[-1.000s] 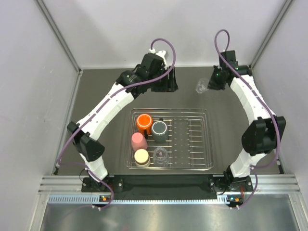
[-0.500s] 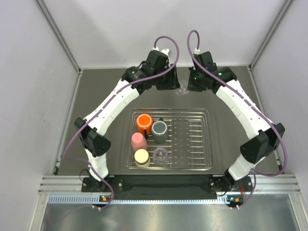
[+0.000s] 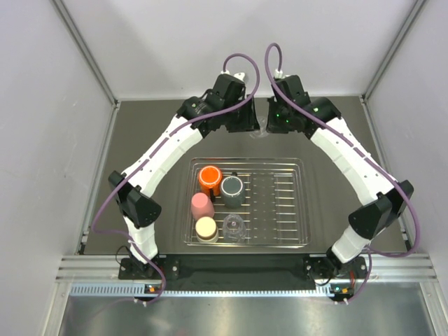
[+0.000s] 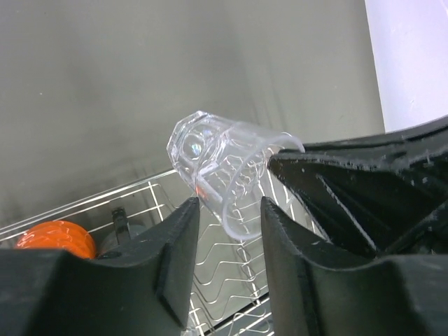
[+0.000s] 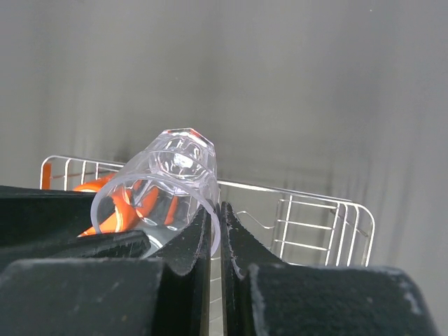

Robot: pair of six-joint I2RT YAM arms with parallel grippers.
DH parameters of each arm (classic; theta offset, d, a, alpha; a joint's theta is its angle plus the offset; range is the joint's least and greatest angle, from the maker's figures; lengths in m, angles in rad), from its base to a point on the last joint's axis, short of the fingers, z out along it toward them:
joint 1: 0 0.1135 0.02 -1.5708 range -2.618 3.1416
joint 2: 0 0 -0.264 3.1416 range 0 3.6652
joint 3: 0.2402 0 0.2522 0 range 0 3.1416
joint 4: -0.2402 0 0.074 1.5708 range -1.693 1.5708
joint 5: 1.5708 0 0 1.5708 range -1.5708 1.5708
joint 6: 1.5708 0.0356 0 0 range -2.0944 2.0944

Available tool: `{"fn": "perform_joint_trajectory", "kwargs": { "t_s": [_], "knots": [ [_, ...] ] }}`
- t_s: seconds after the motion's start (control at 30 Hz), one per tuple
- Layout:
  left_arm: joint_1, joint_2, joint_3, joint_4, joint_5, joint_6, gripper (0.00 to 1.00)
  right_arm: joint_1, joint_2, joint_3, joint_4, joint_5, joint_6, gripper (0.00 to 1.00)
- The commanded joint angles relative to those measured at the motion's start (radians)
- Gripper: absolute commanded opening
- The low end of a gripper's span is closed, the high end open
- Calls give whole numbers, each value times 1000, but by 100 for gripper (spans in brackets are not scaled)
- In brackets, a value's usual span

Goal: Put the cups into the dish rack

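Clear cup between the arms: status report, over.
Right gripper shut on clear cup at its rim, held up beyond the dish rack. Left gripper open, fingers straddling it. Five cups racked. Path to rack unobstructed.

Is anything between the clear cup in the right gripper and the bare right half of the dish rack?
Nothing visible does. The clear cup, pinched by the right gripper, hangs beyond the far rim of the dish rack, whose right half shows bare bars. Only the open left gripper flanks the cup.

left arm (image 3: 168, 147), right arm (image 3: 350, 154) reach far, meeting; left pincer (image 4: 229, 211) agape, right pincer (image 5: 215, 225) clamped narrow.
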Motion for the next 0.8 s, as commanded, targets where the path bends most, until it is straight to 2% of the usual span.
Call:
{"fn": "perform_joint_trajectory", "kwargs": {
  "t_s": [0.0, 0.27, 0.33, 0.47, 0.5, 0.53, 0.57, 0.6, 0.73, 0.77],
  "knots": [
    [1, 9, 38, -6, -16, -7, 43, 28, -39, 75, 5, 33, -26, 0],
    [9, 15, 32, -17, -10, -10, 12, 72, -40, 115, -1, 32, -59, 0],
    [13, 15, 29, -17, -10, -12, 0, 78, -46, 120, -1, 32, -68, 1],
    [19, 5, 4, -7, -2, -12, 0, 81, -56, 121, -1, -4, -86, 5],
    [22, 0, 1, -2, 2, -9, 0, 80, -60, 121, -2, -13, -95, 8],
    [22, -1, -2, 7, 5, -4, 0, 81, -63, 121, -4, -30, -100, 20],
    [26, -6, -4, 12, 5, 0, 0, 82, -68, 121, -5, -39, -108, 26],
    [29, -14, -7, 21, 8, 8, 0, 80, -75, 123, -8, -38, -121, 39],
    [52, -49, -76, 94, 88, 17, 0, 80, -92, 138, -30, -13, -148, 61],
    [59, -75, -123, 143, 103, 14, 0, 80, -95, 143, -33, -10, -151, 63]
  ]
}}
